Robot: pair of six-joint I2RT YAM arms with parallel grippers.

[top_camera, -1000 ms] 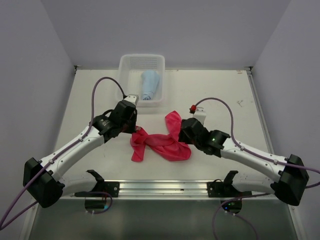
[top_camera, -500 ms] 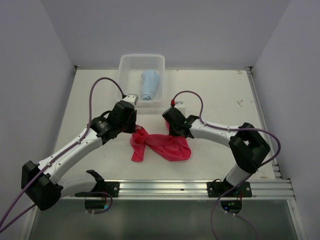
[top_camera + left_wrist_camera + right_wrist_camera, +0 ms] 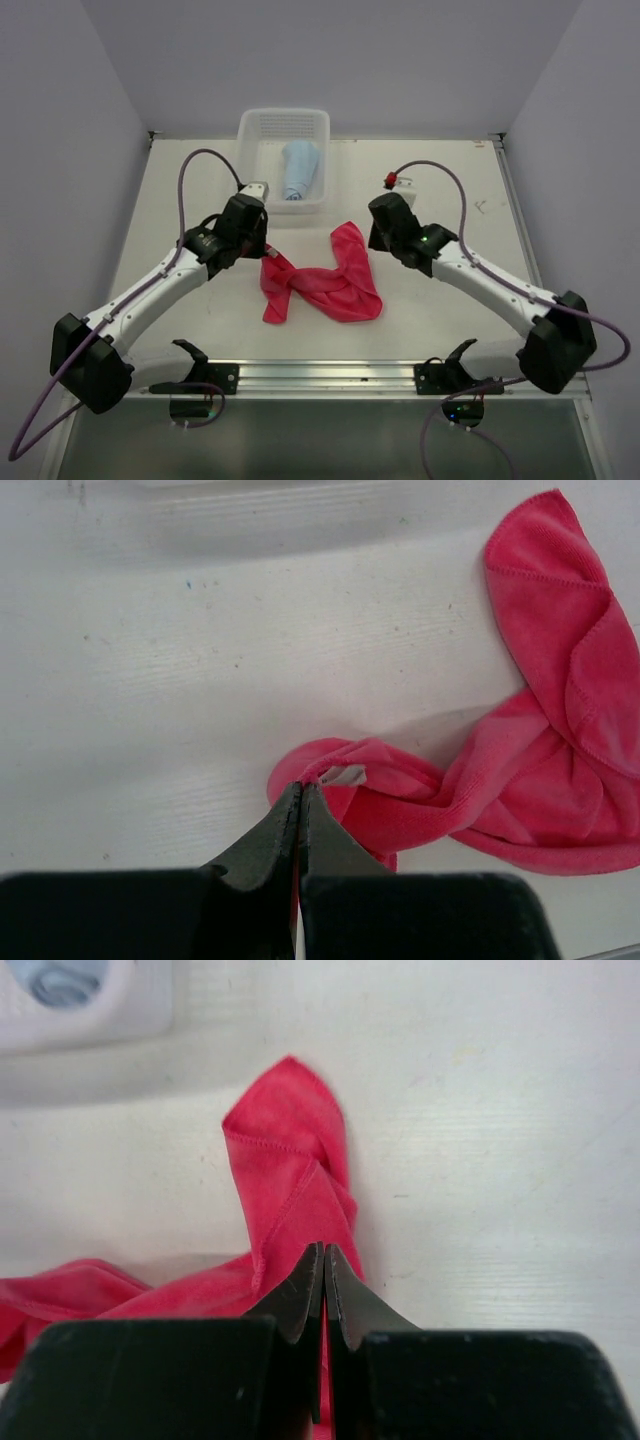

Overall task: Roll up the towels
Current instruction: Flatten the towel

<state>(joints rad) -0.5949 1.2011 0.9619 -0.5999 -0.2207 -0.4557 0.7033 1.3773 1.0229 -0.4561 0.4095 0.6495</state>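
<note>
While it lies bunched and twisted on the table (image 3: 450, 190), the pink-red towel (image 3: 325, 285) spans the gap between both arms. The left gripper (image 3: 300, 792) has its jaws pressed together on the crumpled left end, and the right gripper (image 3: 322, 1252) is shut and empty near the right flap. The light blue towel (image 3: 298, 168) lies in the white mesh basket (image 3: 250, 125).

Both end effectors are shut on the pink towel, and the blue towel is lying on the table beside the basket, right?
Not quite. The top external view shows the blue towel lying inside the white basket, not on the table beside it. Also, only the left end effector is shut on the pink towel; the right end effector is shut but empty.
</note>
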